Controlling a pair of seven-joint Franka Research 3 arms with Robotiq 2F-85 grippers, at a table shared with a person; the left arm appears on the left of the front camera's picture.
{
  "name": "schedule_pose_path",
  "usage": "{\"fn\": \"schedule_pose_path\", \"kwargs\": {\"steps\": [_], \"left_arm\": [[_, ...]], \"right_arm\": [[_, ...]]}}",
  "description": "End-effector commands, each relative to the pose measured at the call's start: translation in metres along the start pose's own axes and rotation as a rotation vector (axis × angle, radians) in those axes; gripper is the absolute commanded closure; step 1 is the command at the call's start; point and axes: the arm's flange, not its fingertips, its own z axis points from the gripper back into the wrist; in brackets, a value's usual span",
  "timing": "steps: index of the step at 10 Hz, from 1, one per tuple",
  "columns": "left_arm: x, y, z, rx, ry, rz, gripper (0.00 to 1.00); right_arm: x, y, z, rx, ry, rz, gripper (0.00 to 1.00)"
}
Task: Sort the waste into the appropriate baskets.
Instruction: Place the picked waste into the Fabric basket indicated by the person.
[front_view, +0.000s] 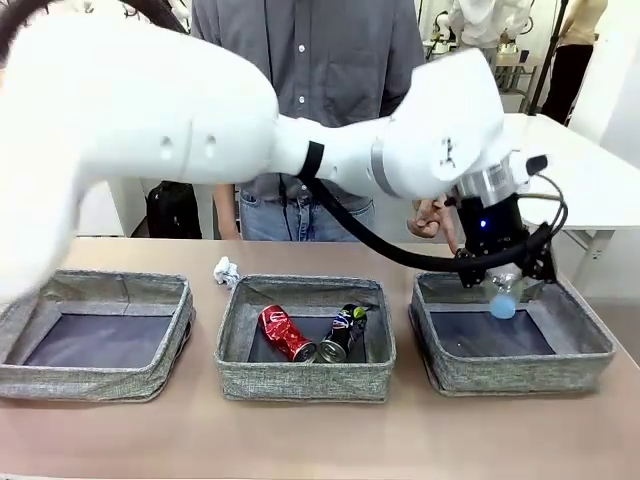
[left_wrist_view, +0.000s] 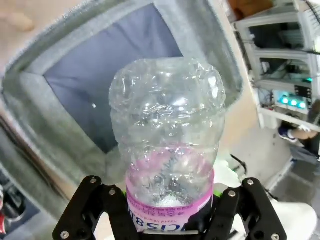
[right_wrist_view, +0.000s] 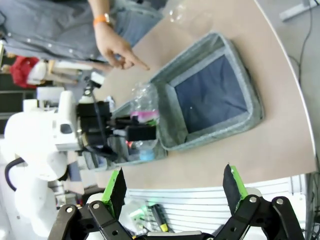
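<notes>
We count three baskets (front_view: 100, 378), two cans (front_view: 285, 333) in the middle one, one paper ball (front_view: 227, 271) behind it. The left gripper (front_view: 497, 272) clamps one of two bottles over the right basket (front_view: 520, 372), near a pointing hand (right_wrist_view: 117, 47); the right gripper (right_wrist_view: 175, 186) gapes.

The bottle (left_wrist_view: 167, 125) has a pink label (left_wrist_view: 146, 210) with cut-off letters "CIS", perhaps an 8, and small print "Natural Mineral"
</notes>
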Motion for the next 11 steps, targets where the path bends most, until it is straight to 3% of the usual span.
{"fn": "schedule_pose_path", "kwargs": {"steps": [1, 4, 5, 6, 7, 8, 10, 11], "left_arm": [[0.0197, -0.0089, -0.0008, 0.056, -0.013, -0.006, 0.99], [0.02, -0.0153, -0.004, 0.08, -0.001, -0.021, 0.99], [0.0197, -0.0142, -0.0038, 0.077, 0.001, -0.015, 0.87], [0.0197, -0.0137, -0.0029, 0.079, -0.012, -0.023, 0.41], [0.0207, -0.0146, -0.0017, 0.08, -0.024, -0.027, 0.29], [0.021, -0.0141, -0.0014, 0.08, -0.033, -0.028, 0.0], [0.0217, -0.0134, -0.0007, 0.08, -0.048, -0.022, 0.0], [0.0217, -0.0133, -0.0004, 0.082, -0.048, -0.019, 0.06]], "right_arm": [[0.0017, 0.0015, 0.0003, -0.008, -0.002, -0.002, 0.0], [0.0017, 0.0015, 0.0003, -0.008, -0.002, -0.002, 0.0], [0.0017, 0.0015, 0.0003, -0.008, -0.002, -0.002, 0.0], [0.0017, 0.0015, 0.0003, -0.008, -0.002, -0.002, 0.0], [0.0017, 0.0015, 0.0003, -0.008, -0.002, -0.002, 0.0], [0.0017, 0.0015, 0.0003, -0.008, -0.002, -0.002, 0.0], [0.0017, 0.0015, 0.0003, -0.008, -0.002, -0.002, 0.0], [0.0017, 0.0015, 0.0003, -0.008, -0.002, -0.002, 0.0]]}}
